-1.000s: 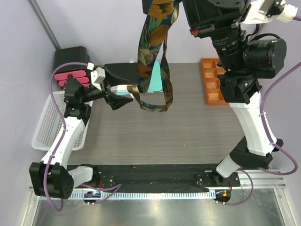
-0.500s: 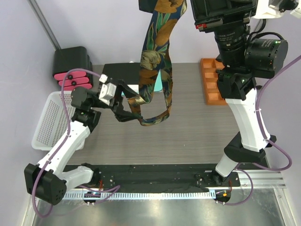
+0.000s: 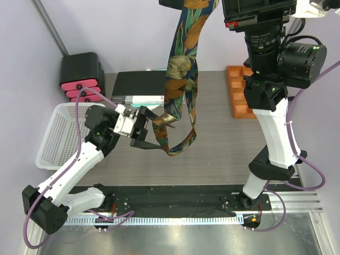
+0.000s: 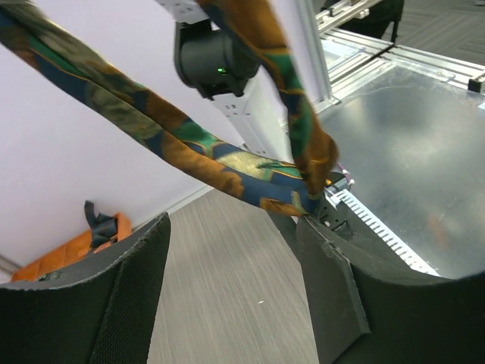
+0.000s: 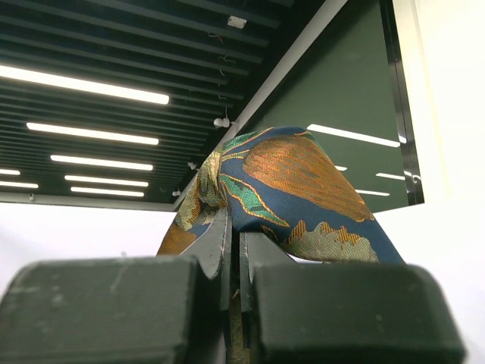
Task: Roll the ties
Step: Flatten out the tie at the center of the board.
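Observation:
One tie (image 3: 183, 79), dark blue with orange-gold and green patterning, hangs from the top edge of the top view and ends in a loop well above the table. My right gripper (image 5: 235, 243) is shut on a fold of this tie (image 5: 295, 182) and holds it high; in the top view it sits at the upper edge. My left gripper (image 3: 150, 130) is open beside the lower loop, with nothing between its fingers (image 4: 333, 296). In the left wrist view the tie (image 4: 204, 144) crosses just beyond the fingertips and touches the tip of the right one.
A white basket (image 3: 53, 133) stands at the table's left edge. A black box with pink bars (image 3: 79, 74) is at the back left. A flat black and teal box (image 3: 141, 87) lies behind the tie. An orange tray (image 3: 239, 90) is at the back right.
My left arm has swung toward the front and right, and its gripper now faces the tie's lower loop. The tie has shifted right and its loop hangs lower.

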Tool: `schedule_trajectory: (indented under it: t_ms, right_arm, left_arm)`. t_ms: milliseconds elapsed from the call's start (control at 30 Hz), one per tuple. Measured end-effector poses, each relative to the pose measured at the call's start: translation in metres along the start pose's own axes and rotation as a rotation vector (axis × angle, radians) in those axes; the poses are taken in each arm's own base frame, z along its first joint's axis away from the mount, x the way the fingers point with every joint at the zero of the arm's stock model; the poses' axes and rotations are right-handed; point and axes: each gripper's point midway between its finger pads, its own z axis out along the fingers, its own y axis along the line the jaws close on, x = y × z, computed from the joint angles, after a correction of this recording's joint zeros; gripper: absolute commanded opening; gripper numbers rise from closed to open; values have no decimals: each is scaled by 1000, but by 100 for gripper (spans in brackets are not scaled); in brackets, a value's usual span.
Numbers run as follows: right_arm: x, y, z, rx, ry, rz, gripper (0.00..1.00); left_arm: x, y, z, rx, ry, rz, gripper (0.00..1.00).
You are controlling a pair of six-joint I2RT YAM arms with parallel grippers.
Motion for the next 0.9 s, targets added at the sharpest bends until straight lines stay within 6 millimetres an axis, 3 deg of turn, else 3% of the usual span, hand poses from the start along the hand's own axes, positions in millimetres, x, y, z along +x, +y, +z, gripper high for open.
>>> schedule_trajectory:
  t_ms: [267, 433, 533, 567, 600, 700, 767, 833, 900]
  right_arm:
    - [-11, 3, 1, -6, -29, -3, 1]
    - [-9, 3, 1, -5, -28, -3, 1]
    - [-8, 1, 1, 3, -28, -3, 1]
    - [-7, 0, 1, 5, -27, -5, 1]
    - [-6, -1, 1, 9, -27, -8, 1]
    - [1, -10, -1, 40, -12, -43, 1]
    - [18, -25, -9, 99, 39, -86, 1]
    - [35, -45, -23, 181, 96, -143, 1]
    - [54, -71, -49, 276, 173, -214, 1]
  left_arm:
    - [14, -14, 11, 55, -11, 21, 61]
    - [12, -10, 18, 27, -24, 30, 44]
    - [13, -2, 20, -31, -23, 13, 23]
    - [14, 3, 19, -63, -19, 3, 3]
    - [15, 8, 18, -103, -14, -16, 0]
    - [17, 29, 13, -253, 7, -96, 0]
    - [14, 51, 5, -393, 20, -177, 0]
    - [6, 76, -12, -556, 19, -257, 0]
    - [-4, 101, -40, -759, 1, -349, 0]
